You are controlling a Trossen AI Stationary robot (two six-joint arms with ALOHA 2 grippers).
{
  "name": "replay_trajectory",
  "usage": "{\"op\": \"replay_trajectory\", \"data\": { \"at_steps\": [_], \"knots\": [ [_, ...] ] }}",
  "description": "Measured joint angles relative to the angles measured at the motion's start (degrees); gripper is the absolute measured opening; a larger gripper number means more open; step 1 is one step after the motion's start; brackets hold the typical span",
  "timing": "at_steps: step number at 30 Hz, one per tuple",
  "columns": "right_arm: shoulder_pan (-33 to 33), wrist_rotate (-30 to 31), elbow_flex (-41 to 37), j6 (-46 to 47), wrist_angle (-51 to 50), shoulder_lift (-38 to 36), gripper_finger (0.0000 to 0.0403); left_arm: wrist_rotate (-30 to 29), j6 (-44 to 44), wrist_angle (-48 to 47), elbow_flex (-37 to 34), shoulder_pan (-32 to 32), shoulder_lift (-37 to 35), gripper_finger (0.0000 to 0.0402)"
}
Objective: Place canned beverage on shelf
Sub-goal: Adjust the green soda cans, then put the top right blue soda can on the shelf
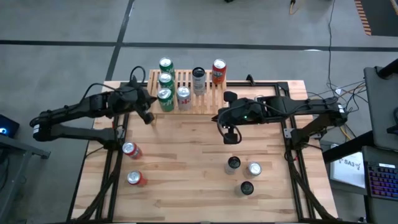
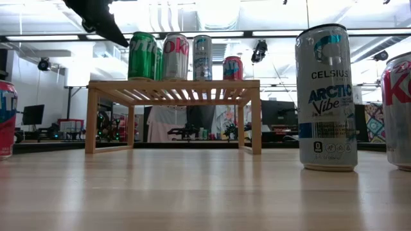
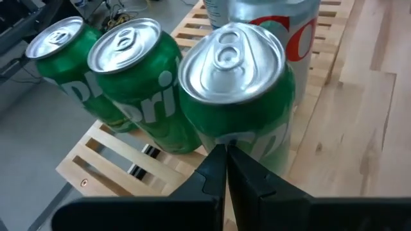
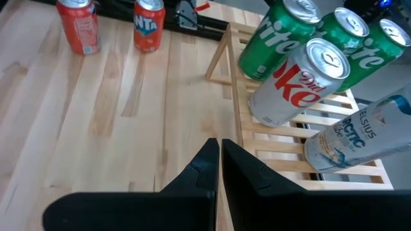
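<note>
Shelf stands at the counter's 12 o'clock edge, carrying six cans. Left gripper hovers at its 8 o'clock corner, right gripper at 5 o'clock; both fingers together, empty.

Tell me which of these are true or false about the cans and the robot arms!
1. Three green cans stand on the shelf. True.
2. Both sets of jaws are wide open. False: the left gripper and the right gripper are both shut.
3. The right gripper is holding a can. False: it holds nothing.
4. Two red cans stand on the table on the left arm's side. True.
5. The shelf has only green cans on it. False: a silver can, a tall pale can and a red can stand there too.
</note>
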Motion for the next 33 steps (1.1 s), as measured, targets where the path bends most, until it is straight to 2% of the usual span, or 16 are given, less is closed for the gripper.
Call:
{"op": "replay_trajectory", "data": {
  "at_steps": [6, 29, 33],
  "knots": [
    [0.00, 0.01, 0.00, -0.26, 0.02, 0.34, 0.0009, 0.00, 0.00, 1.06, 0.00, 0.00, 1.53, 0.0000],
    [0.00, 0.02, 0.00, 0.14, 0.04, 0.34, 0.0009, 0.09, -1.19, -1.30, 0.58, 0.00, 0.19, 0.0000],
    [0.00, 0.07, 0.00, 1.49, 0.16, 0.34, 0.0009, 2.46, -2.82, 1.12, 0.74, -0.39, -1.13, 0.0000]
  ]
}}
